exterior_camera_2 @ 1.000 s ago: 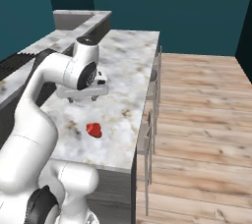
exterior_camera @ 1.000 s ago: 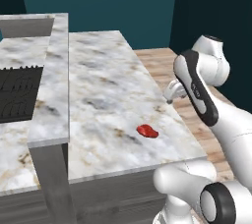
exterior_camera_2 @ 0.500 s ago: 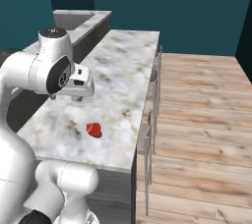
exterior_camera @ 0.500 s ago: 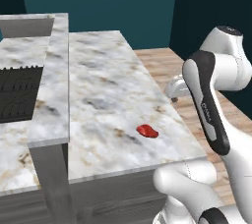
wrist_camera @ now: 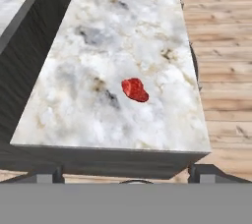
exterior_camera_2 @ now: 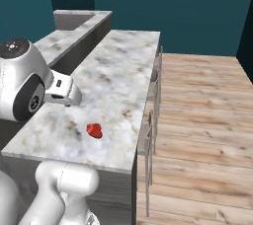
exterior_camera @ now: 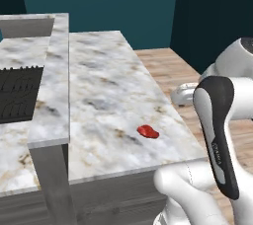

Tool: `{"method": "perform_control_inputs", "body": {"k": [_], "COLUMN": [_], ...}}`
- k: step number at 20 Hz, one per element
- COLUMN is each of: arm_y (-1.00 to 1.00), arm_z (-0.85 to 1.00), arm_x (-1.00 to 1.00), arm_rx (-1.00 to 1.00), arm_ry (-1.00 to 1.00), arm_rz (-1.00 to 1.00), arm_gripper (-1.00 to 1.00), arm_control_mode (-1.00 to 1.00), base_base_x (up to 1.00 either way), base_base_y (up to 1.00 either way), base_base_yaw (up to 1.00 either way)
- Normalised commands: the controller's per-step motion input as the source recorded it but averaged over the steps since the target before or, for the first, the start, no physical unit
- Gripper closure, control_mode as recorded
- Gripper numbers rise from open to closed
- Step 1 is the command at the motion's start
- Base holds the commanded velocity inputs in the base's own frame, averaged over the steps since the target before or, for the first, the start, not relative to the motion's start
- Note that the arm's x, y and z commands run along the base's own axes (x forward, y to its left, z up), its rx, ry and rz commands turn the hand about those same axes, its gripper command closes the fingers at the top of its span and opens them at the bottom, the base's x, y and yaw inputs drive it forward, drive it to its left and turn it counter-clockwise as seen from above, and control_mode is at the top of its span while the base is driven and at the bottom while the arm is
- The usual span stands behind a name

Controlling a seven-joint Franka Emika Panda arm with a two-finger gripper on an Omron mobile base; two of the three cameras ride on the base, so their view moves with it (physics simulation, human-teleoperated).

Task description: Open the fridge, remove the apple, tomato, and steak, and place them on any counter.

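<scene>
The steak, a small flat red lump, lies on the marbled counter near its front end, with nothing touching it. My gripper is open and holds nothing. It hangs back from the counter's near end, above the top and looking down its length at the steak. Its two fingertips stand wide apart at the bottom of the hand view. The white hand is off to the side of the steak. The fridge, the apple and the tomato are out of view.
A second marbled top with a dark ribbed panel runs along the counter's left, behind a raised ledge. Metal stools stand against the counter's right side. Wooden floor spreads out to the right.
The arm has drawn back and up from over the counter toward the base. The steak has stayed where it lay, and the gripper has stayed open.
</scene>
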Motion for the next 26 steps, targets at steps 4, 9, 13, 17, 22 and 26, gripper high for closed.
{"method": "perform_control_inputs", "body": {"k": [4, 9, 13, 17, 22, 26], "arm_y": [0.0, 0.0, 0.0, 0.0, 0.0, 0.0], "arm_z": [0.4, 0.21, 0.0, 0.0, 0.0, 0.0], "arm_x": [-0.36, -0.09, 0.0, 0.0, 0.0, 0.0], "arm_rx": [0.0, 0.0, 0.0, 0.0, 0.0, 0.0], "arm_ry": [-0.11, 0.01, 0.06, 0.0, 0.0, 0.0], "arm_rz": [-0.03, 0.0, 0.0, 0.0, 0.0, 0.0], "arm_gripper": [-1.0, -1.0, -1.0, -1.0, -1.0, -1.0], "arm_control_mode": [-1.0, -1.0, 1.0, 1.0, 1.0, 1.0], "base_base_x": [0.0, 0.0, 0.0, -0.02, -0.7, -0.7], "base_base_y": [0.0, 0.0, 0.0, -0.03, -0.57, -0.65], "base_base_yaw": [0.0, 0.0, 0.0, -0.01, -0.13, -0.16]}}
